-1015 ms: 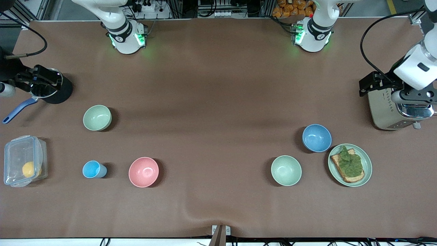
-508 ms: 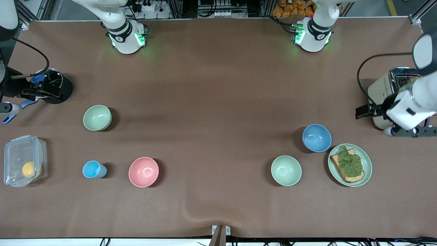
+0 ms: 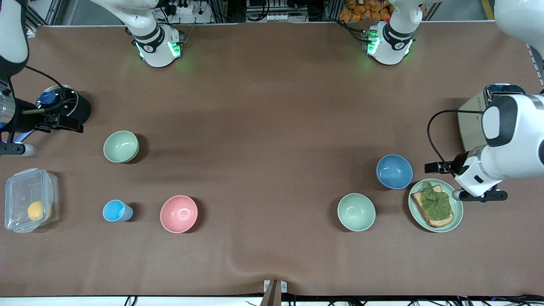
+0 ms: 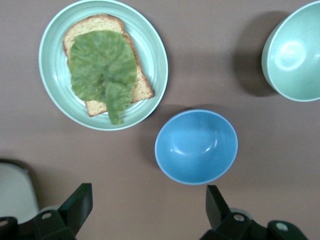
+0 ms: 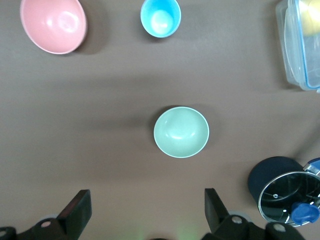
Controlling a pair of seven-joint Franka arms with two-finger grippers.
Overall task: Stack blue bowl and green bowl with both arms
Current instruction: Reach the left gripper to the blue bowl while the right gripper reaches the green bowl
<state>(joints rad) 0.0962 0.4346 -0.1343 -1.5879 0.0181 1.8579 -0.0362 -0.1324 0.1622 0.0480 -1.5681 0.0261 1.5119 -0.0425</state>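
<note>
Nearest the front camera, both arms are only on approach and neither bowl is gripped yet.

On the table at the left arm's end you have the green bowl (image 3: 356, 212) lowest in the front view, with the toast plate (image 3: 457, 203) beside it and the blue bowl (image 3: 394, 171) just a little farther from the camera. Your left gripper (image 3: 469, 196) hangs over the plate's edge, fingers spread wide and empty; its wrist view puts the blue bowl (image 4: 196, 146) just ahead of the open fingertips, slightly toward one finger. I judge the next move is to centre over that rim and descend. Your right gripper (image 3: 17, 148) hovers at the right arm's end near the pot (image 3: 68, 106), fingers apart and empty, the second green bowl (image 5: 181, 131) ahead of it.
</note>
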